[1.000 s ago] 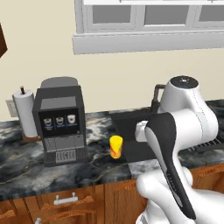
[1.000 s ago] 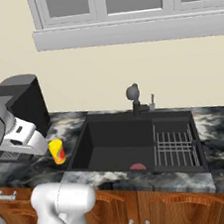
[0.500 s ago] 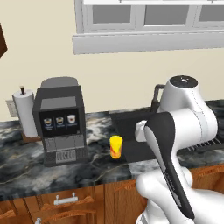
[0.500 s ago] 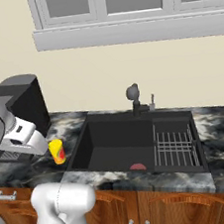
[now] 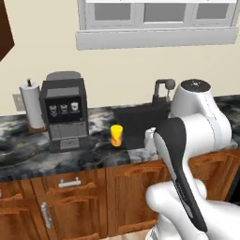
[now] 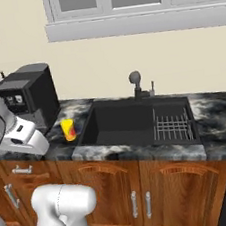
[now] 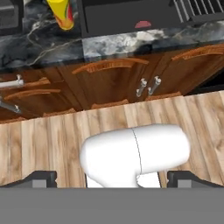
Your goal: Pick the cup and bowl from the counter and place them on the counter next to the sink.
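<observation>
Currently, one moment, three views.
Cup: the cup (image 5: 116, 135) stands upright on the counter (image 5: 93, 157), just left of the sink (image 6: 131, 121), near its left rim; also seen from the right base (image 6: 68, 129) and at the top left of the hand view (image 7: 63, 13).
Coffee machine: the black coffee machine (image 5: 64, 115) stands left of the cup, well apart from it, at the back of the counter.
Paper towel: a paper towel roll (image 5: 32, 107) stands upright just left of the machine.
Sink: a wire rack (image 6: 172, 126) lies in its right part; the dark faucet (image 6: 136, 84) rises at the far rim.
Gripper: the gripper (image 7: 112, 179) looks down over the wooden floor (image 7: 52, 144) and the cabinet doors (image 7: 109, 83); jaws wide apart, nothing between them.
Bowl: the red bowl is in the sink, seen at the top of the hand view.
</observation>
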